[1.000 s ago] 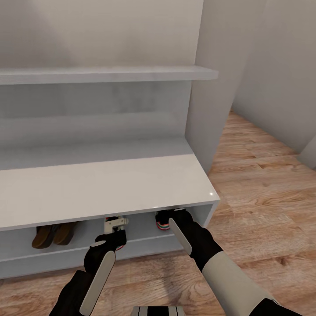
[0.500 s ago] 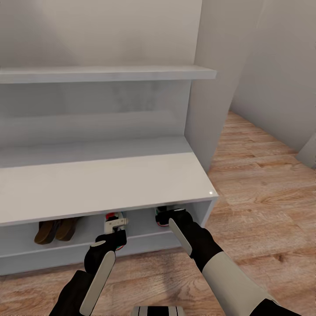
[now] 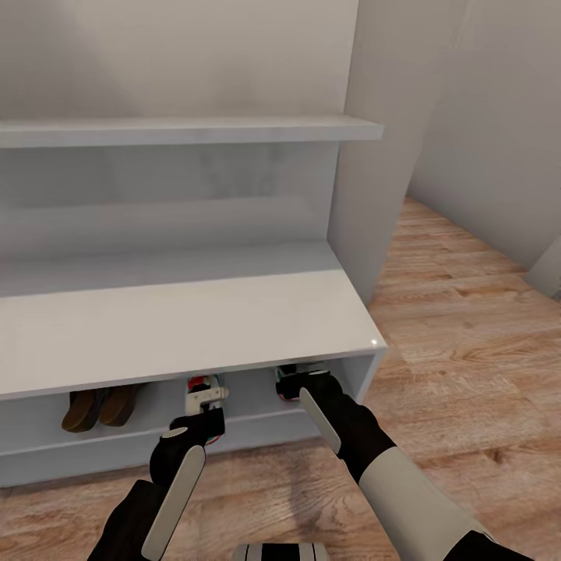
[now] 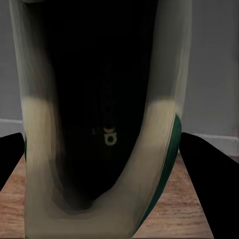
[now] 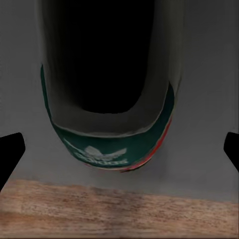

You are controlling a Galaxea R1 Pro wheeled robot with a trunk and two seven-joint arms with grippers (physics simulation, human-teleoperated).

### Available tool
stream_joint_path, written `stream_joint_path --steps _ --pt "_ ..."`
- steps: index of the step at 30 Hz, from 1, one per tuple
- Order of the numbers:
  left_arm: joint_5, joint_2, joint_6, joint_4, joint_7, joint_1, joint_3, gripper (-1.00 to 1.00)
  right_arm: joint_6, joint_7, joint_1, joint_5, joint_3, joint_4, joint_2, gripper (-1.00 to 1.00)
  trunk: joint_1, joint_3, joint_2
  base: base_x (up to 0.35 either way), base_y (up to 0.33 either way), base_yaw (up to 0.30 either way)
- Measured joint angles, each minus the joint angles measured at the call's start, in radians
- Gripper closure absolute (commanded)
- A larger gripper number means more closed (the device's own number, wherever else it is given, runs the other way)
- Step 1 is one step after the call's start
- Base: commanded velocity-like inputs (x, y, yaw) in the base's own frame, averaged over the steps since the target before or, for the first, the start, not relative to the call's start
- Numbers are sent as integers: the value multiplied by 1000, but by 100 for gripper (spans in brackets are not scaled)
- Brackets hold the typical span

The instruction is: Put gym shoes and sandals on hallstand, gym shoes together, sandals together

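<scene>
**Both arms at the rack's low shelf, a sneaker before each gripper**

Reaching forward and down side by side, forearms angled toward the open front of the hallstand [image 3: 187, 331]. Left gripper [image 3: 204, 423] at the shelf lip, holding up a gym shoe [image 3: 204, 393] whose heel tilts out past the edge. Right gripper [image 3: 312, 382] pushed just under the flat top, at the other gym shoe [image 3: 290, 386], which sits on the shelf near the right end wall. Well apart, these two shoes, with bare shelf between. Farther left on the same shelf, the two sandals [image 3: 97, 409] lying side by side, touching.

From the left wrist: straight into the shoe's dark opening [image 4: 107, 114], cream lining and green sole edge, black fingers [image 4: 211, 179] flanking it closely, clamped on its sides; wood floor [image 4: 174, 214] below. From the right wrist: green heel tab with red edge [image 5: 107, 144] on grey shelf, fingertips [image 5: 10, 149] spread wide and clear of it, released.
</scene>
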Motion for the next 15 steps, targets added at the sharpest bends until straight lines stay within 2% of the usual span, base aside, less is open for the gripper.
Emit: stream_joint_path --steps 12,15 --pt "-1 0 0 1 0 0 0 100 -1 2 1 0 2 0 0 -100 0 0 0 -290 -63 0" --pt "-12 11 3 -9 -4 11 12 100 7 13 -11 -11 13 11 0 -100 0 0 0 0 0 0"
